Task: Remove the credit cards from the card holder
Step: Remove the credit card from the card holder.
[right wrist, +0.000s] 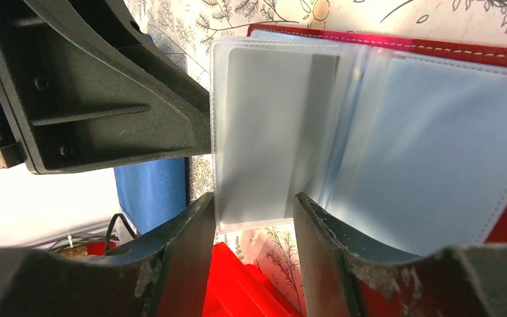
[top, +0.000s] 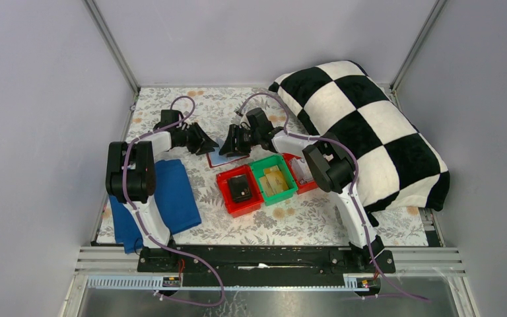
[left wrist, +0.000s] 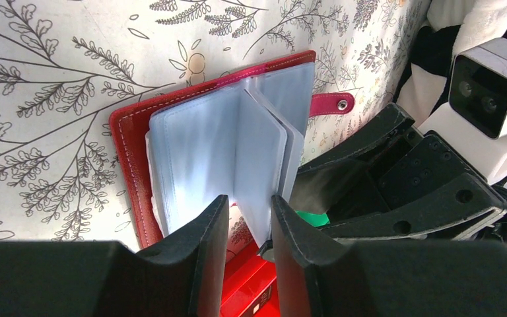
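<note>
The dark red card holder lies open on the flowered table between my two grippers. Its pale blue pocket leaves stand fanned upward. My left gripper is open a narrow way, with one leaf passing between its fingers and leaning on the right finger. My right gripper is open wider, and the lower edge of a clear leaf reaches down between its fingers. A greyish credit card shows inside that leaf. The strap tab points to the right.
A red bin with a small black box stands just in front of the holder, beside a green bin with yellow-tan items and another red bin. A blue cloth lies at the left, a checkered pillow at the right.
</note>
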`<state>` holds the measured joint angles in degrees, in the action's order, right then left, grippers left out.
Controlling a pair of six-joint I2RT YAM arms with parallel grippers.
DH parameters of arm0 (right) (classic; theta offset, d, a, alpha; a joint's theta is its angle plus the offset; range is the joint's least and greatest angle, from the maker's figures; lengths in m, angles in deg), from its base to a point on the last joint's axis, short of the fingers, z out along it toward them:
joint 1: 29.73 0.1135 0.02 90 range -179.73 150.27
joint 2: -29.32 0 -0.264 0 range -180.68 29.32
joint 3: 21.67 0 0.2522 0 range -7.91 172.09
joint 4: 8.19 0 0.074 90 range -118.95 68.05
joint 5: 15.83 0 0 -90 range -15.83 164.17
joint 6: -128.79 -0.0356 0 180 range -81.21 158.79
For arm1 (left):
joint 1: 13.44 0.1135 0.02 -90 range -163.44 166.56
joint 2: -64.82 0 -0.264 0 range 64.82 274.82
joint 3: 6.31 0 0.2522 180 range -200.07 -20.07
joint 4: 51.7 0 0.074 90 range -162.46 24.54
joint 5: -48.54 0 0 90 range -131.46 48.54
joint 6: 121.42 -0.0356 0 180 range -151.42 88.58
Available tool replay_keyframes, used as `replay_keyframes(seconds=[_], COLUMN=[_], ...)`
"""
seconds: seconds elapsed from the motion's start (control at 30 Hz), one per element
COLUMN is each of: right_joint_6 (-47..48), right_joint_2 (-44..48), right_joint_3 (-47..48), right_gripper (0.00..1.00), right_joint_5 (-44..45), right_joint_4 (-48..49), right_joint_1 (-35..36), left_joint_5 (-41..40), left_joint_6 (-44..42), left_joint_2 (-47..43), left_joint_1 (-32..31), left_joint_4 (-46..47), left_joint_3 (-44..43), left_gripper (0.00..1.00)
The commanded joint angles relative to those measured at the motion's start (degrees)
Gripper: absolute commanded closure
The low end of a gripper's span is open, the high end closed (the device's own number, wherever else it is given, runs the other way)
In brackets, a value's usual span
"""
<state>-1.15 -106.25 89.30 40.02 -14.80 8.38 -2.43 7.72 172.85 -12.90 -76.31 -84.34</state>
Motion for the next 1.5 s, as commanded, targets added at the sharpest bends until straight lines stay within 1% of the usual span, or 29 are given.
replay_keyframes(seconds=[0.0,0.17,0.37,0.5,0.63,0.83,1.0,1.1,1.3,1.47], right_joint_6=[0.2,0.2,0.2,0.3,0.4,-0.2,-0.7,-1.0,-0.1,-2.4], right_joint_2=[2.9,3.3,4.6,5.2,5.9,7.2,8.4,9.2,10.2,13.8], right_joint_3=[-0.1,-0.4,-1.4,-1.6,-2.1,-4.0,-6.0,-7.5,-7.5,-12.2], right_gripper=[0.47,0.47,0.46,0.45,0.45,0.44,0.46,0.46,0.46,0.45], right_joint_5=[-0.9,-0.9,0.1,0.8,1.7,4.1,5.4,6.0,7.1,8.0], right_joint_4=[1.1,1.2,1.3,1.1,1.0,1.7,2.2,3.3,3.2,7.3], right_joint_1=[-0.4,-0.4,-0.4,-0.4,-0.4,-0.6,-1.2,-1.5,-1.8,-4.0], left_joint_5=[-1.3,-2.5,-2.7,-2.7,-2.8,-1.8,-1.3,-1.4,0.1,2.4], left_joint_6=[-0.9,-2.1,-2.1,-2.3,-2.4,-2.2,-2.1,-2.1,-1.4,-1.3], left_joint_2=[-0.5,-0.3,1.1,1.2,1.1,1.3,1.5,1.4,1.7,2.2], left_joint_1=[-0.4,-0.3,-0.3,-1.5,-1.5,-1.6,-1.6,-1.6,-2.0,-3.1], left_joint_4=[0.2,-2.3,-2.7,-3.0,-3.2,-3.0,-3.1,-3.0,-2.3,-2.5], left_joint_3=[-1.7,-3.2,-3.3,-3.3,-3.3,-3.4,-3.6,-3.6,-4.0,-6.3], left_gripper=[0.67,0.67,0.67,0.74,0.78,0.86,0.91,0.92,0.92,0.91])
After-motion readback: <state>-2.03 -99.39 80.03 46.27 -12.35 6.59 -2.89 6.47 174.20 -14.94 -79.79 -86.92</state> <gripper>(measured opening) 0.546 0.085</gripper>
